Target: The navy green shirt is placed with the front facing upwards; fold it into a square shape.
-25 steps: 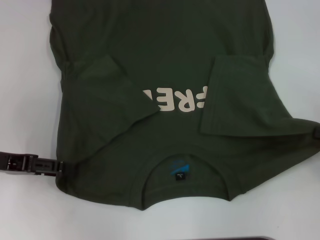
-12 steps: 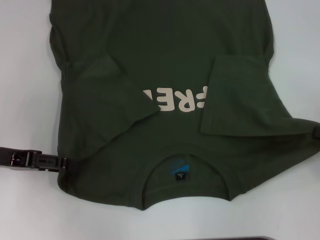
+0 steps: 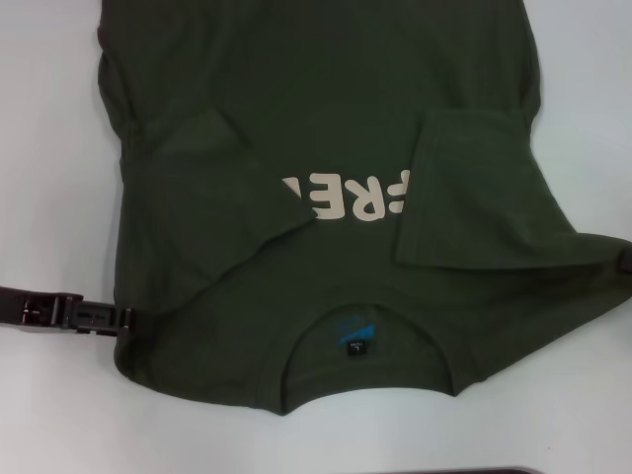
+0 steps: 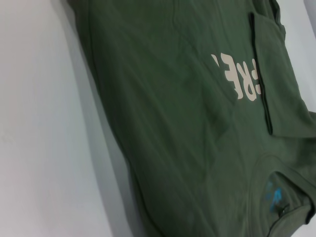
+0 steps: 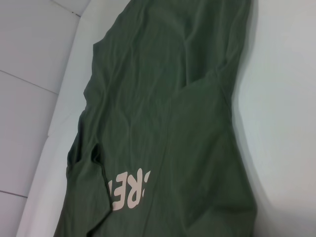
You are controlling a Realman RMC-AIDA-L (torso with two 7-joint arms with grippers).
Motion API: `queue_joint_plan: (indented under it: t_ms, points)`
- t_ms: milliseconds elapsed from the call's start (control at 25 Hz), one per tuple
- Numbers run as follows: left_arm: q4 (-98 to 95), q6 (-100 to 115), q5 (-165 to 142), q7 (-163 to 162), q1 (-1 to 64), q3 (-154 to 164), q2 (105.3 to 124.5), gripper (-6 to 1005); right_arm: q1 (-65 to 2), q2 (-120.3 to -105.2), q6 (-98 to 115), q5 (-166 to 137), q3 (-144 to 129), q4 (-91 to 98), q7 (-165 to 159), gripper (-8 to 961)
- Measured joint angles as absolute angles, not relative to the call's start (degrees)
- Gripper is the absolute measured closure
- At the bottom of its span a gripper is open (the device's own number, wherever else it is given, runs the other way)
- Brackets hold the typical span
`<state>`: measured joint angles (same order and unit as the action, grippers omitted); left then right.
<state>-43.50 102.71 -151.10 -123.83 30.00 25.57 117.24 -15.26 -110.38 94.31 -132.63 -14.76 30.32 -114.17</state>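
Navy green shirt [image 3: 326, 197] flat on counter [image 3: 49, 148], fills frame centre, sleeves folded in. Left tool [image 3: 120, 318] at shirt's lower-left edge; right tool [image 3: 624, 262] at right edge. You cannot tell the left's opening; the right is closed. Risk: uneven lift skews fold.

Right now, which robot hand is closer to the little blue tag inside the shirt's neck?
Left. The left gripper touches the shirt's shoulder edge; the right gripper sits farther from the neck label.
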Motion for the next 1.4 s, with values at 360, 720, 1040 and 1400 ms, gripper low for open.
queue_joint_plan:
  t_ms: [360,720,1040,1400]
  points:
    - [-43.5,101.3,-151.1,-124.2,30.0,25.6,117.24,261,-15.4,-110.38,94.3,-132.6,-14.8,30.3,-114.2,924]
    - [-43.4,100.9,-151.3,-124.3,30.2,25.6,117.24,264,-15.7,-110.38,94.2,-132.6,-14.8,30.3,-114.2,924]
    - [-43.4,101.4,-151.5,-124.3,30.2,26.1,117.07,265,-15.9,-110.38,94.2,-132.6,-14.8,30.3,-114.2,924]
    - [-43.4,102.0,-151.5,-124.3,30.7,27.1,116.97,266,-16.1,-110.38,93.8,-132.6,-14.8,30.3,-114.3,924]
